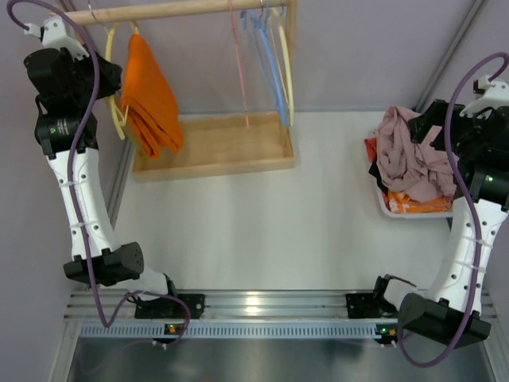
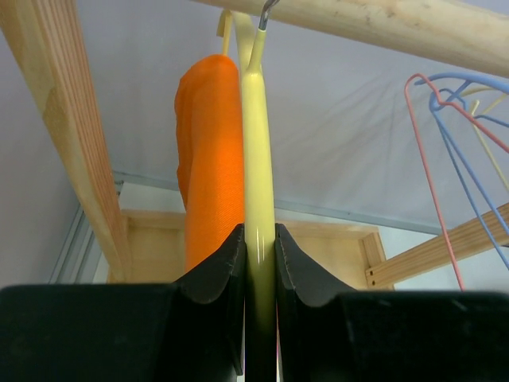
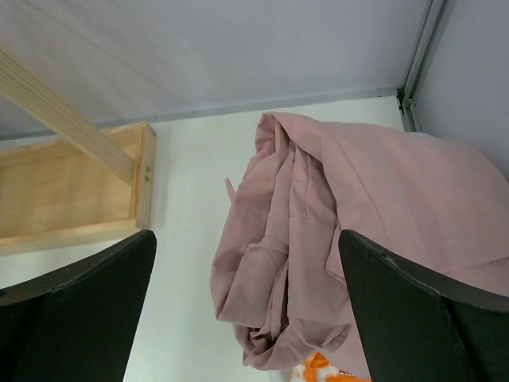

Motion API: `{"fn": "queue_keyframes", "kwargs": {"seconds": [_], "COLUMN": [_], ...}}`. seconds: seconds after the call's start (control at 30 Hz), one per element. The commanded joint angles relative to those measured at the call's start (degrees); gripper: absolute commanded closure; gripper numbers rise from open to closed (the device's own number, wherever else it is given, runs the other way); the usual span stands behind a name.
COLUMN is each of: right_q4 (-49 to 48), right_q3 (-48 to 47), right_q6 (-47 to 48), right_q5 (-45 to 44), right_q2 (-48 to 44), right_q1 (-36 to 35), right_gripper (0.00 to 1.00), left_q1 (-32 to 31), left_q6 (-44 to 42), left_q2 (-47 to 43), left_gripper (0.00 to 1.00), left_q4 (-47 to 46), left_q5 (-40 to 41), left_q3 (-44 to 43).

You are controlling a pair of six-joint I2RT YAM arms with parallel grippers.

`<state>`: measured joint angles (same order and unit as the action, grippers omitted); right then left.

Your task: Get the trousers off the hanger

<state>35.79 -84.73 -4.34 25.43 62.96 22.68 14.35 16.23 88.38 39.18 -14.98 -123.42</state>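
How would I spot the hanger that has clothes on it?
Find the wooden rail at the back. At its left end hangs a yellow hanger, pinched by the left gripper. It alone carries cloth, bright orange trousers; the pink and blue hangers further right are bare.

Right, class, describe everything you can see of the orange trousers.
The orange trousers are plain bright orange soft cloth, folded and draped over a yellow hanger that hangs from the wooden rail. They hang limp above the wooden base. The left gripper pinches the hanger beside them, not the cloth.
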Motion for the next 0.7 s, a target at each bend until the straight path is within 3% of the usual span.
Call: {"fn": "queue_keyframes", "kwargs": {"seconds": [0.0,0.27,0.67], "right_q4": [-2.83,-2.92,-17.92], "right_q3": [0.18,0.88,10.28], "right_q6": [-0.41,0.21,-9.8], "right_q5": [0.94,1.55,21.49], "right_q2": [-1.17,-1.96,-8.55], "right_q1": [0.88,0.88,0.09], "right_gripper": [0.01,0.01,0.01], "left_q1": [-0.2,-0.11,-0.2], "left_q6": [0.03,1.35,4.94], "left_q2": [-7.25,-9.26,-25.44], "left_gripper": [1.0,1.0,1.0], "left_q4": [-26.6,-26.7,-24.15], "left_q5": [-0.49,-1.98,-2.77], "left_q3": [1.5,3.34,22.23]}}
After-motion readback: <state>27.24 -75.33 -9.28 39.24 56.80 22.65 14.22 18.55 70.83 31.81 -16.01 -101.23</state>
